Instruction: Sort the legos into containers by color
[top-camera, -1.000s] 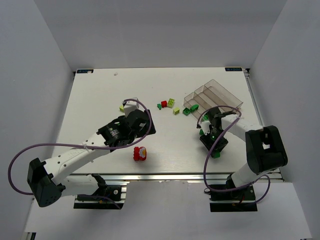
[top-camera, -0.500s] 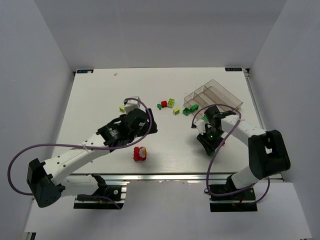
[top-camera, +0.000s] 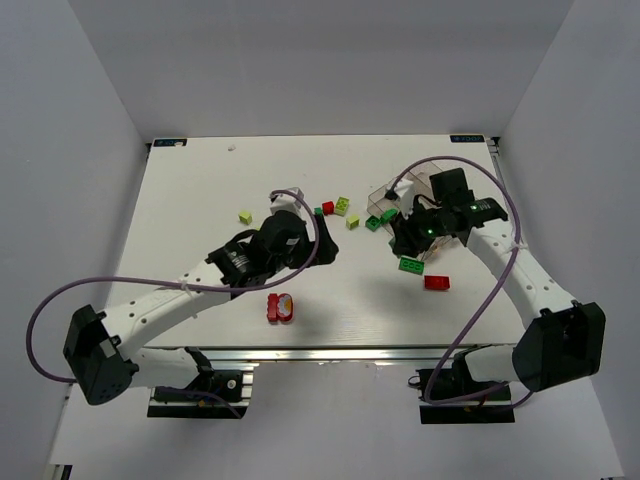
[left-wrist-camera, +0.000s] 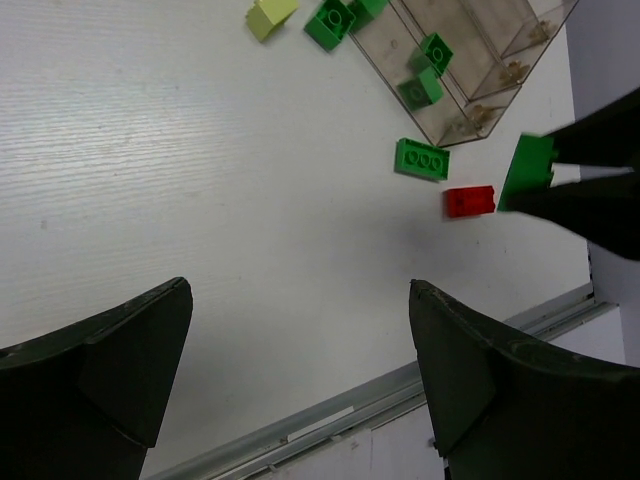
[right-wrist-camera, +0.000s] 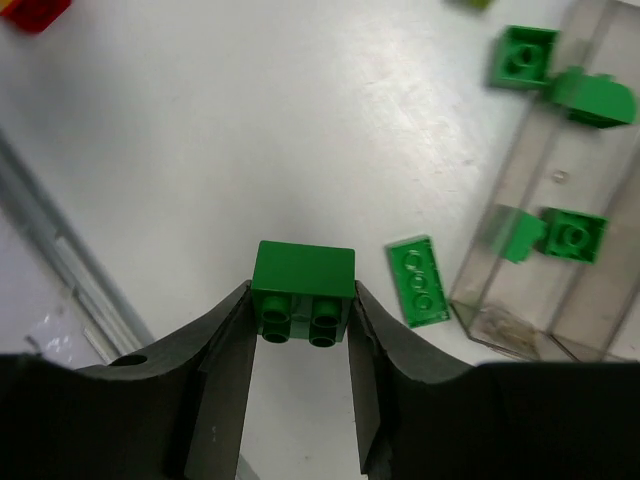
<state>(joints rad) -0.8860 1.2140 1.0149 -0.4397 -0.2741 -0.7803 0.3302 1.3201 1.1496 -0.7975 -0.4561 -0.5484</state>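
**One green brick in hand, most still loose**

Top view: the right gripper (top-camera: 405, 238) hovers beside the tray (top-camera: 380, 197) toward the counter's right edge, and its arm hides most of it. Still unsorted are red bricks (top-camera: 280, 307) by the near edge and a mixed cluster (top-camera: 338, 207) mid-counter.

Left wrist: the left gripper (left-wrist-camera: 298, 300) gapes wide and empty. Two green bricks (left-wrist-camera: 435, 50) seem to sit inside the tray.

Right wrist: the jaws clamp a dark green brick (right-wrist-camera: 303, 268), apparently lifted clear of the counter. The tray's far end is cut off.

Lab test cell: white table (top-camera: 200, 180), plain grey walls (top-camera: 85, 110).
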